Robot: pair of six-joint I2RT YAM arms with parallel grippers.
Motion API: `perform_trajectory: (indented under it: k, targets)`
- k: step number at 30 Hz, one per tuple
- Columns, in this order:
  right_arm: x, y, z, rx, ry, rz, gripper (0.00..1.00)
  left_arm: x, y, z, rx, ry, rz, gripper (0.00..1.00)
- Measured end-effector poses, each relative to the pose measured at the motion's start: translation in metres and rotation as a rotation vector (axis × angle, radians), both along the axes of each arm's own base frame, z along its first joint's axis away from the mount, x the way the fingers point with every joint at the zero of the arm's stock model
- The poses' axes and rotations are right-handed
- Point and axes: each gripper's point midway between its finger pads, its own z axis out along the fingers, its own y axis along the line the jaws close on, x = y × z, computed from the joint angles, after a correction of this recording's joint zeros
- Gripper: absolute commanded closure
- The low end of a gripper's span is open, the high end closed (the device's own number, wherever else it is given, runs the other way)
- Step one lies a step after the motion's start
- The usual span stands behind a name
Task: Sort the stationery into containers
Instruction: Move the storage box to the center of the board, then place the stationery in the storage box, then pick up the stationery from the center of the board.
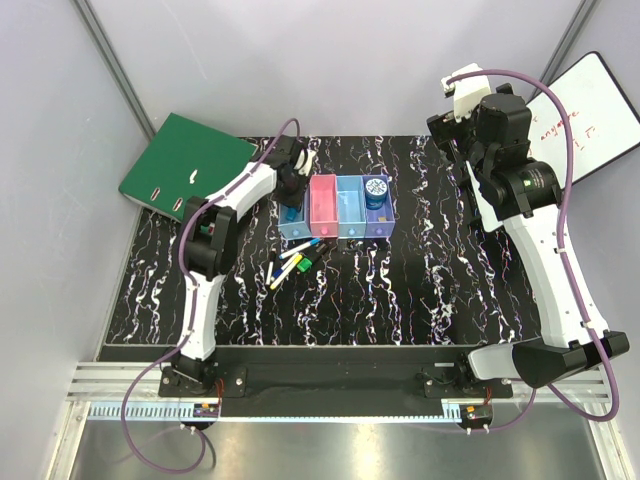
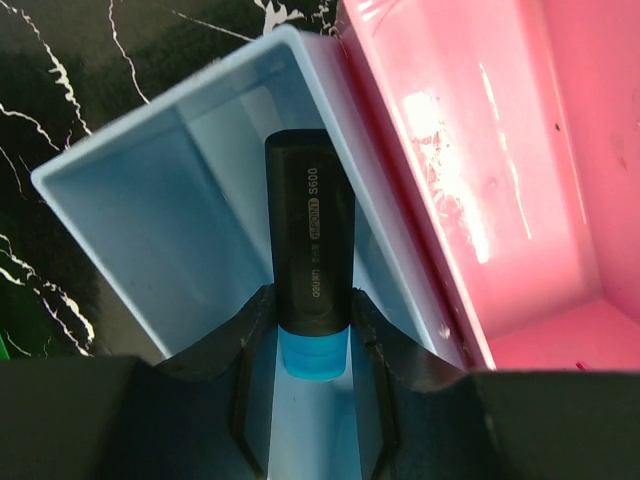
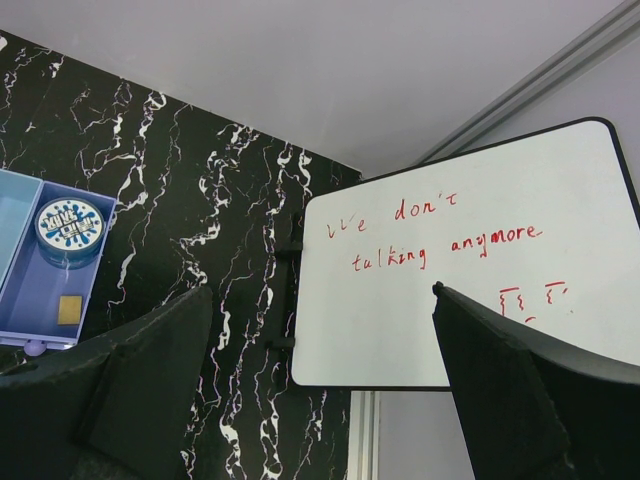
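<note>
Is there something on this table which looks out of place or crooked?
Yes. The green ring binder lies askew at the far left corner and overhangs the edge of the table. The row of bins sits upright, and nothing looks spilled or damaged.

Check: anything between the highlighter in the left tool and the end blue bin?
Nothing visible. The left tool grips the highlighter, which points black end first into the light blue bin. What shows of that bin's inside holds nothing else. The pink bin sits beside it, not under the highlighter.
</note>
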Motion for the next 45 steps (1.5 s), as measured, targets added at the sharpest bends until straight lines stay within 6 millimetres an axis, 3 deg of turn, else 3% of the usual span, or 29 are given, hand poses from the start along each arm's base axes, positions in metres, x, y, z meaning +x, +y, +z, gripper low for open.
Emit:
perform_trajectory:
  k: [4,11,16,24,31,35,37,39,43,45]
  targets:
    - [0.0,0.0,0.0,0.0,0.0,0.0,0.0,-0.001,-0.001,0.0,0.0,0.004,-0.003,0.65]
    - [0.0,0.0,0.0,0.0,0.0,0.0,0.0,-0.001,-0.007,0.01,-0.023,-0.007,-0.021,0.36]
    - [0.0,0.0,0.0,0.0,0.001,0.0,0.0,0.001,-0.016,0.034,-0.053,-0.05,-0.051,0.36]
    - [-0.001,0.0,-0.001,-0.002,0.006,0.0,0.0,-0.005,-0.035,0.055,-0.12,-0.065,-0.104,0.36]
    - [-0.001,0.0,-0.001,-0.001,0.006,0.003,0.0,-0.013,-0.037,0.117,-0.158,-0.184,-0.163,0.36]
    - [-0.001,0.001,-0.001,-0.001,0.006,0.004,0.0,-0.021,-0.027,0.138,-0.13,-0.244,-0.19,0.47]
    - [-0.001,0.0,-0.001,-0.001,0.006,0.004,0.0,-0.031,-0.018,0.133,-0.098,-0.238,-0.205,0.61]
    - [-0.001,0.0,-0.001,0.0,0.004,0.004,0.0,-0.041,-0.011,0.119,-0.066,-0.213,-0.221,0.66]
    - [-0.003,0.0,0.001,0.002,0.0,0.005,0.0,-0.073,0.005,0.072,0.007,-0.098,-0.281,0.53]
    - [-0.005,-0.001,0.003,0.003,-0.005,0.005,0.0,-0.091,0.01,0.051,0.041,-0.048,-0.328,0.51]
